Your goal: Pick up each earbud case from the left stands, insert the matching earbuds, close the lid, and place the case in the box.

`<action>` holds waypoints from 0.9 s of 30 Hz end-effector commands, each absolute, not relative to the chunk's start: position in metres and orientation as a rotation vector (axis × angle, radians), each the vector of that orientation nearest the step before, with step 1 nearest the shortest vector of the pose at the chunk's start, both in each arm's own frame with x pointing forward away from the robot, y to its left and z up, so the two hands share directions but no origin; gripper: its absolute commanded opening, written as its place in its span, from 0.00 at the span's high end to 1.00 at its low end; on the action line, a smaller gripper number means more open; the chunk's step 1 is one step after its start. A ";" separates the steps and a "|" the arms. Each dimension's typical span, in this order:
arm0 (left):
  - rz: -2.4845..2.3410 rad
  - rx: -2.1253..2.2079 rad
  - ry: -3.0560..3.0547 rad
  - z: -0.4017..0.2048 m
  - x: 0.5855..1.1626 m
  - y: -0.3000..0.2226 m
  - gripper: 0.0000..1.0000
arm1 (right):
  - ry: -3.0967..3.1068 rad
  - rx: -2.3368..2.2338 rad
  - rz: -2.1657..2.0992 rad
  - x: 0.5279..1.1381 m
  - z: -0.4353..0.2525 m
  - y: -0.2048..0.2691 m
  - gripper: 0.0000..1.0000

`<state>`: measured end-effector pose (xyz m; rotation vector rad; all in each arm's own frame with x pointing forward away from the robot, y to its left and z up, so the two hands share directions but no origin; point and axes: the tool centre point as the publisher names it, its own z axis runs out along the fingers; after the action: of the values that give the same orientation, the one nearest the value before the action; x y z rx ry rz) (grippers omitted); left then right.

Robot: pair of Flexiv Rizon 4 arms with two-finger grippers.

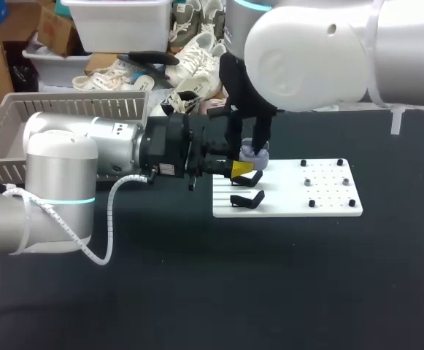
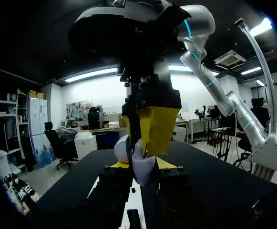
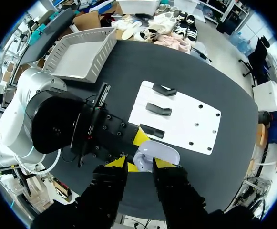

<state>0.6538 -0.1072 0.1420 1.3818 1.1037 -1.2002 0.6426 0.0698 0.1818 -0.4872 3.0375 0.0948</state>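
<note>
The left gripper (image 1: 242, 168) is reaching in level from the left and is gripping the earbud case (image 3: 157, 153), its yellow-tipped jaws pressing the case from two sides. The case is hanging clear of the counter (image 1: 270, 292), over the edge of the white board (image 1: 321, 200) by the row of black stands (image 3: 158, 109).

The case is looking small, rounded and glossy, in a pale lavender. From the right wrist view it is showing an oval rim with a shallow hollow inside. In the left wrist view a paler curved piece, apparently the raised lid, is leaning off to one side of the body.

The right gripper (image 3: 140, 163) is coming straight down from above and is sitting right on top of the case. Its yellow tips are standing close together, just over the rim. Whether it is holding anything cannot be told.

The board is lying flat on the dark counter. The three stands are sitting in a line along one side of it, and small dark pegs (image 1: 311, 203) are dotting the other side. A grey slatted basket (image 1: 22, 120) is resting on the counter beyond the left arm, well apart from the board.
</note>
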 end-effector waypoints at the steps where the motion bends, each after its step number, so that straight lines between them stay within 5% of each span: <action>1: -1.197 1.380 1.103 0.142 0.653 -0.107 1.00 | 3.039 -0.485 0.072 0.640 0.188 0.073 0.55; 12: -1.197 1.380 1.103 0.142 0.653 -0.107 1.00 | 2.969 -0.423 0.036 0.627 0.217 0.066 0.38; 15: -1.197 1.380 1.103 0.142 0.653 -0.107 1.00 | 2.958 -0.341 0.009 0.637 0.223 0.056 0.03; 16: -1.197 1.380 1.103 0.142 0.653 -0.107 1.00 | 2.958 -0.314 -0.007 0.641 0.223 0.053 0.00; 27: -1.197 1.380 1.103 0.142 0.653 -0.107 1.00 | 2.972 -0.030 -0.100 0.684 0.216 0.021 0.00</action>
<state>0.6534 -0.1074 0.1420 1.3824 1.1035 -1.2005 0.6765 0.0189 0.2186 -0.0443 2.9602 -0.0840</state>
